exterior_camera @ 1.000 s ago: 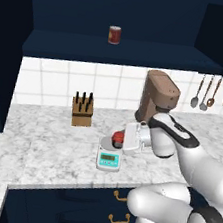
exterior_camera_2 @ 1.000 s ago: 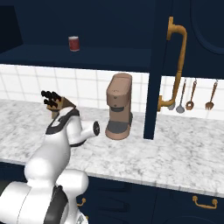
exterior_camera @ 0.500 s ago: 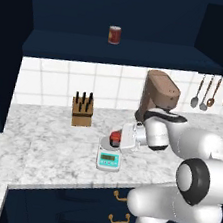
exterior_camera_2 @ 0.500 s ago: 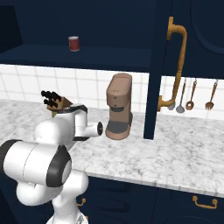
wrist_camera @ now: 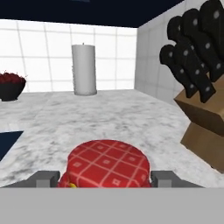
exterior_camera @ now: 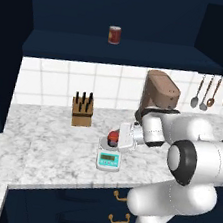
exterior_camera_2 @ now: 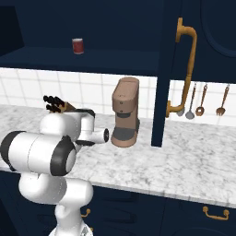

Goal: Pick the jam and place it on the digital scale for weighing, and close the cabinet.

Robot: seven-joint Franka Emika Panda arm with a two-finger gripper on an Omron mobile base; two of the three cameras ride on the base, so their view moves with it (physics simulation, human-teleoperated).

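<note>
Evidently rigid and fairly light, the jam (exterior_camera: 113, 136) looks like a glass jar: hard, smooth-sided, prone to slip or crack if dropped. Best hold is across its squat body, low beneath the lid, fingers on opposite sides. Looks: small, round, red; hand view shows a red checked lid (wrist_camera: 108, 163). Position: on or just above the digital scale (exterior_camera: 109, 156), over the plate; contact cannot be judged. Scale is white and teal, display facing front, on the marble counter (exterior_camera: 43, 144). Gripper (exterior_camera: 121, 138) sits at the jar; grey fingertips (wrist_camera: 46, 178) flank it on both sides, close to its sides; whether clamped or let go, cannot tell. Knife block (exterior_camera: 82, 109) just behind, coffee machine (exterior_camera: 159, 93) to the right. Cabinet door (exterior_camera_2: 197, 69) stands open, brass handle forward; closing not yet done.
</note>
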